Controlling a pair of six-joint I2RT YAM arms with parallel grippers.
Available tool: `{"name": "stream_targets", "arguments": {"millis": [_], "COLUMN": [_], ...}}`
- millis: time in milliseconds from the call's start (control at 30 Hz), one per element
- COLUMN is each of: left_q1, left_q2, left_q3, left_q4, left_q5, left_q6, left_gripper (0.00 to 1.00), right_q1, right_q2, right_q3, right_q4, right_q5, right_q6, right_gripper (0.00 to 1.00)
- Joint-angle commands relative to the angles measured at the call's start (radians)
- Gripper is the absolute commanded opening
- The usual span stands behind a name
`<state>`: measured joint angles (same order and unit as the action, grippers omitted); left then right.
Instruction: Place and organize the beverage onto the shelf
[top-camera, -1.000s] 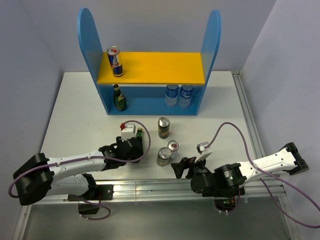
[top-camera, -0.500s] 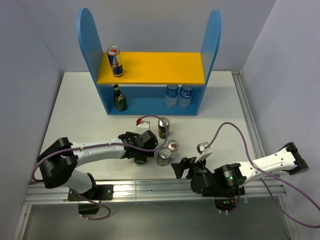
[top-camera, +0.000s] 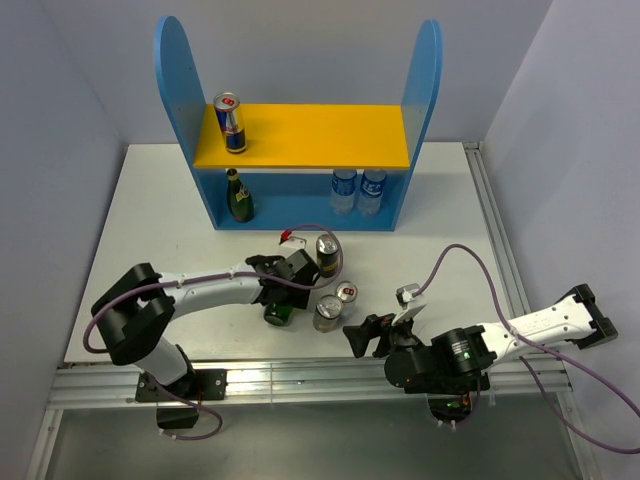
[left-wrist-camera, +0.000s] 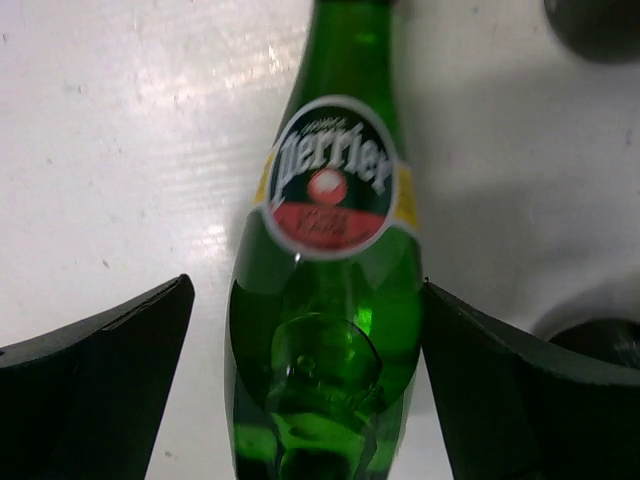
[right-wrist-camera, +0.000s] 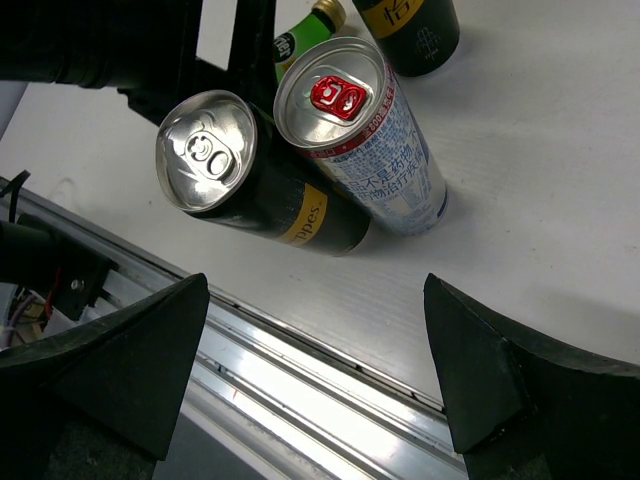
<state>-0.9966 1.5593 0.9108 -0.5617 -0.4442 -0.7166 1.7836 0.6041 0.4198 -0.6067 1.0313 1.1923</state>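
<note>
White table (top-camera: 160, 200) carries three cans (top-camera: 346, 292) at lower centre, unshelved. Shelf (top-camera: 175, 60), upper centre, holds blue can (top-camera: 230, 122) and bottle (top-camera: 238, 196). Left claw (left-wrist-camera: 307, 330) straddles second bottle (left-wrist-camera: 335, 190), unclenched. Right claw (right-wrist-camera: 318, 290) is released, empty.

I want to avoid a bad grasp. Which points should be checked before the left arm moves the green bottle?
1. The green bottle sits between the left gripper fingers: ok.
2. Jaws shut on it: not ok, a gap shows on one side.
3. Bottle standing upright: cannot tell.
4. The dark can clear of the bottle: cannot tell, close by.
5. Free room on the shelf lower level: ok.
6. The right gripper apart and open: ok.
</note>
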Motion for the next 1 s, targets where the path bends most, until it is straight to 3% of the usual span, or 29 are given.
{"name": "stream_targets", "arguments": {"millis": [0, 233, 467, 567, 733, 833, 867, 933, 967], "left_q1": [0.033, 0.061, 0.064, 0.065, 0.064, 0.064, 0.064, 0.064, 0.064], "left_q2": [0.044, 0.133, 0.125, 0.125, 0.122, 0.130, 0.131, 0.134, 0.133], "left_q3": [0.065, 0.112, 0.076, 0.063, 0.048, 0.051, 0.053, 0.053, 0.053], "left_q4": [0.011, 0.011, 0.023, 0.022, 0.036, 0.034, 0.036, 0.033, 0.031], "left_q5": [0.019, 0.038, 0.061, 0.073, 0.091, 0.097, 0.099, 0.090, 0.073], "left_q6": [0.081, 0.106, 0.068, 0.055, 0.060, 0.066, 0.069, 0.068, 0.068], "left_gripper": [0.99, 0.96, 0.89, 0.69, 0.54, 0.41, 0.23, 0.00, 0.00], "right_q1": [0.010, 0.014, 0.017, 0.019, 0.019, 0.019, 0.019, 0.019, 0.019], "right_q2": [-0.012, -0.007, -0.006, -0.006, -0.004, -0.004, -0.003, -0.004, -0.004], "right_q3": [0.002, 0.005, 0.005, 0.005, 0.005, 0.007, 0.007, 0.007, 0.007], "right_q4": [-0.002, -0.011, -0.013, -0.013, -0.015, -0.015, -0.015, -0.015, -0.015], "right_q5": [0.053, 0.058, 0.059, 0.059, 0.062, 0.062, 0.062, 0.062, 0.061], "right_q6": [0.020, 0.032, 0.033, 0.033, 0.035, 0.036, 0.038, 0.038, 0.036], "right_gripper": [0.95, 0.95, 0.95, 0.95, 0.95, 0.95, 0.95, 0.95, 0.95]}}
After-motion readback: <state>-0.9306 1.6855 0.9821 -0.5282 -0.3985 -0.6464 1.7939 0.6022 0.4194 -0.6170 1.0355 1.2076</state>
